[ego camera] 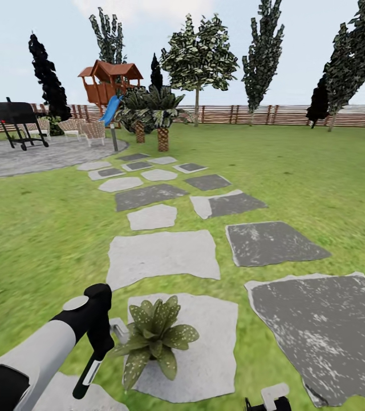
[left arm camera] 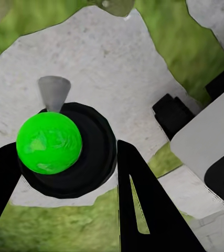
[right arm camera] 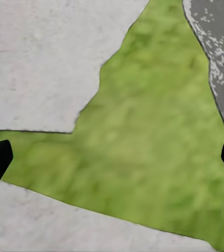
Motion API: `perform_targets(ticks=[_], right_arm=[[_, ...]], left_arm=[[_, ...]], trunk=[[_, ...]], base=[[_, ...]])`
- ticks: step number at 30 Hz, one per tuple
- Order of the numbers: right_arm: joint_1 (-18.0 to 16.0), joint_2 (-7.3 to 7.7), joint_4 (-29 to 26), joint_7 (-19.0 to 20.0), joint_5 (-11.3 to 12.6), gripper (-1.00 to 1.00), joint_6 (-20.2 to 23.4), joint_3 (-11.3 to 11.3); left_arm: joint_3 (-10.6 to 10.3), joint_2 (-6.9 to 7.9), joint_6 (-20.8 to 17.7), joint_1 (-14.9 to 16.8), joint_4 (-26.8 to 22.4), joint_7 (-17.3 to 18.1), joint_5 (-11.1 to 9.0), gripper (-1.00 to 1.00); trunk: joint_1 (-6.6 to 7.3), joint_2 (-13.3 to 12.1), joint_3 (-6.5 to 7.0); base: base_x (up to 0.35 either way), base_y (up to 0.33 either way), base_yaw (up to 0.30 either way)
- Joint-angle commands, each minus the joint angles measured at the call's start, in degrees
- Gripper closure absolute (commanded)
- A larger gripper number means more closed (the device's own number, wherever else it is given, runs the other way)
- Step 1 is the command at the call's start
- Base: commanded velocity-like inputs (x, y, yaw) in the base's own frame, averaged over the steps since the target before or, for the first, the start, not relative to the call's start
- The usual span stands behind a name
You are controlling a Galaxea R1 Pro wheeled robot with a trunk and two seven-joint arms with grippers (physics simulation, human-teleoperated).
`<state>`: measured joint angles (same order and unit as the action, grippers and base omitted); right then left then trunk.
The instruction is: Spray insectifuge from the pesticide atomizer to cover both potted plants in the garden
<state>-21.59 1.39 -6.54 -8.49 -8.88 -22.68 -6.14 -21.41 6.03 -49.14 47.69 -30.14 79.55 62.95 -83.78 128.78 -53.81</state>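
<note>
The left end effector is gripping the pesticide atomizer low at the robot's left. In the left wrist view its two black fingers are standing either side of the bottle's round dark body, apparently clenched on it, though the contact itself is hard to make out. The bottle is hanging with its long axis close to upright, dark base down and green head up. One potted plant is sitting just to the right of that head on a pale stepping stone, so the left arm is the nearer one. The whitish specks on its leaves may be insectifuge or leaf pattern. The right end effector is hanging released over grass between stones, fingertips wide apart, holding nothing. Beyond, more stepping stones are leading across the lawn toward the round paved patio and the slatted fence.
</note>
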Motion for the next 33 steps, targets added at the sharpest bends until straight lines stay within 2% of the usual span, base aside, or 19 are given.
perform_targets(ticks=[1, 8, 17, 18, 20, 21, 26, 33], right_arm=[[-0.03, 0.01, 0.04, -0.62, -0.43, -1.00, 0.01, -0.45], [-0.03, 0.01, 0.04, -0.57, -0.43, -1.00, 0.01, -0.45], [-0.03, 0.01, 0.04, -0.56, -0.43, -1.00, 0.01, -0.45], [-0.03, 0.01, 0.04, -0.56, -0.43, -1.00, 0.01, -0.45], [-0.03, 0.01, 0.04, -0.56, -0.43, -1.00, 0.01, -0.45], [-0.03, 0.01, 0.04, -0.56, -0.43, -1.00, 0.02, -0.45], [-0.03, 0.01, 0.04, -0.57, -0.43, -1.00, 0.01, -0.45], [-0.03, 0.01, 0.04, -0.57, -0.43, -1.00, 0.01, -0.45]], left_arm=[[-0.23, 0.04, -0.60, 0.04, -0.10, 0.54, 0.40, 1.00], [-0.29, 0.22, -0.69, 0.04, -0.06, 0.33, 0.76, 1.00], [-0.06, 0.61, -1.04, -0.21, 0.10, -0.23, 0.15, 1.00], [0.52, 0.61, -1.04, -0.22, 0.11, -1.34, 0.02, 1.00], [4.30, 0.12, -1.04, -0.22, 0.58, -5.61, -0.79, 1.00], [5.47, -0.52, -1.04, -0.22, 3.14, -7.60, -2.03, 1.00], [5.57, -0.63, -1.04, -0.22, 3.41, -7.73, -2.21, 1.00], [5.52, -0.66, -1.04, -0.22, 3.39, -7.74, -2.23, 1.00]], trunk=[[0.01, 0.02, -0.06], [0.01, 0.02, -0.06], [0.01, 0.02, -0.06], [0.01, 0.02, -0.06], [0.01, 0.02, -0.06], [0.01, 0.02, -0.06], [0.01, 0.02, -0.06], [0.01, 0.02, -0.06]], base=[[0.000, -0.274, 0.162], [0.000, -0.253, 0.257], [0.000, -0.018, 0.271], [0.000, 0.000, 0.238], [0.000, 0.000, 0.147], [0.000, 0.000, 0.004], [0.000, -0.011, 0.137], [0.000, -0.239, 0.074]])
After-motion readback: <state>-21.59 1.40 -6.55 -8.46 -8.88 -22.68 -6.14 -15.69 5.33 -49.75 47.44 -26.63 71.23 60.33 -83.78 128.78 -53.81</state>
